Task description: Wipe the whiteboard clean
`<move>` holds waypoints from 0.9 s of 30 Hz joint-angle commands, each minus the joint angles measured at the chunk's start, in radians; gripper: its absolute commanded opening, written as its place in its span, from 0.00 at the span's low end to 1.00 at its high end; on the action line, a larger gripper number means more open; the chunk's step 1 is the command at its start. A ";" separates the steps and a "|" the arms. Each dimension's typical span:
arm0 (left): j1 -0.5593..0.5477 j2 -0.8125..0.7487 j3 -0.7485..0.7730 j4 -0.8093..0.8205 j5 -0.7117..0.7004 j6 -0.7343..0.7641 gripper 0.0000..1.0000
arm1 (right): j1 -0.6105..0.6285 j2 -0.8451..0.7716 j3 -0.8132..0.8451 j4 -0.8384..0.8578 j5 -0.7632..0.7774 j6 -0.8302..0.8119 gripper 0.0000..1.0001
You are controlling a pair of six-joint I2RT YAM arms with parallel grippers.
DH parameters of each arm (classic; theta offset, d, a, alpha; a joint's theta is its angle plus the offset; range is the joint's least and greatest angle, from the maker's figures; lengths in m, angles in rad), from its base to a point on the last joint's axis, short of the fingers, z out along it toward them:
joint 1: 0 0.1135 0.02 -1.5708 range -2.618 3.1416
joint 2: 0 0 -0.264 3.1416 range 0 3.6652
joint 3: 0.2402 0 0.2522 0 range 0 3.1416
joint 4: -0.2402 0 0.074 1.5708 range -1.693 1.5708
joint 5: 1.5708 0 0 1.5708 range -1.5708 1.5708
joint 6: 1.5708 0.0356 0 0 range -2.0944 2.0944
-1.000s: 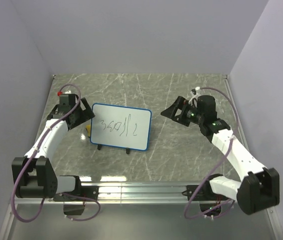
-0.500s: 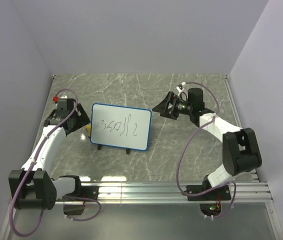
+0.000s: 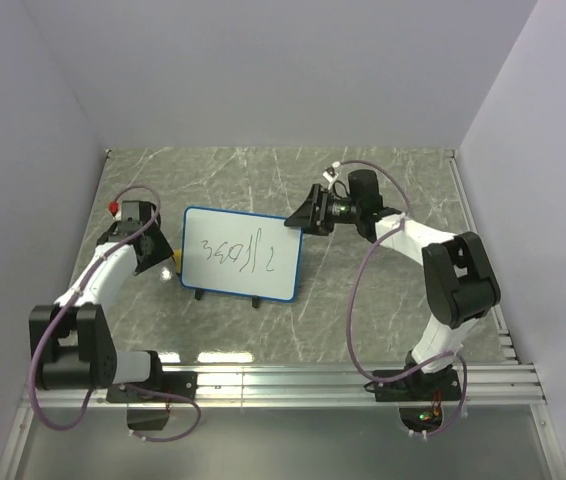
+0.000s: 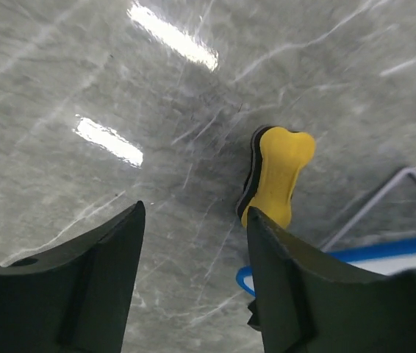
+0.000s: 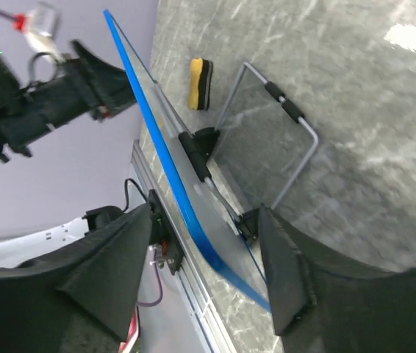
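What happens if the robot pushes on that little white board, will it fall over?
Probably it could tip: the small blue-rimmed whiteboard leans on only a thin metal wire stand. It looks stiff and flat, so it shouldn't bend. Its small black feet may slide on the smooth grey table.

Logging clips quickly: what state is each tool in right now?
Left tool: open, empty, near the yellow eraser.
Right tool: open, empty, at the whiteboard corner.

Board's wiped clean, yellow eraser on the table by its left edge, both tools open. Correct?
No: the whiteboard is not clean; the top external view shows dark handwriting on it. The rest holds: yellow eraser by its left edge, left tool and right tool open.
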 commanded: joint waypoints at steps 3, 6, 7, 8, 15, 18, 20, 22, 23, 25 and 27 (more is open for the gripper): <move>-0.003 0.105 0.034 0.052 0.037 -0.003 0.58 | 0.041 0.043 0.114 0.002 -0.015 -0.010 0.61; -0.012 0.159 0.032 0.064 0.080 -0.006 0.47 | 0.042 0.048 0.112 0.005 -0.014 -0.010 0.51; -0.018 0.165 0.028 0.070 0.092 -0.010 0.43 | 0.047 0.046 0.108 0.004 -0.014 -0.011 0.49; -0.029 0.168 0.026 0.073 0.097 -0.016 0.34 | 0.044 0.042 0.102 0.002 -0.015 -0.019 0.47; -0.297 0.213 0.032 0.061 0.100 -0.111 0.06 | 0.036 -0.041 0.043 -0.100 0.017 -0.114 0.31; -0.393 0.231 0.032 0.055 0.106 -0.155 0.03 | 0.013 -0.079 0.020 -0.126 0.034 -0.143 0.31; -0.423 0.244 0.031 0.055 0.109 -0.174 0.03 | -0.004 -0.093 0.014 -0.139 0.037 -0.160 0.31; -0.441 0.251 0.031 0.048 0.098 -0.180 0.02 | -0.027 -0.106 0.013 -0.148 0.040 -0.171 0.31; -0.443 0.253 0.032 0.047 0.092 -0.184 0.01 | -0.033 -0.106 0.010 -0.151 0.037 -0.172 0.30; -0.443 0.250 0.046 0.022 0.054 -0.187 0.00 | -0.042 -0.109 0.008 -0.154 0.034 -0.175 0.29; -0.441 0.241 0.064 -0.011 0.008 -0.191 0.02 | -0.041 -0.113 -0.003 -0.140 0.032 -0.171 0.28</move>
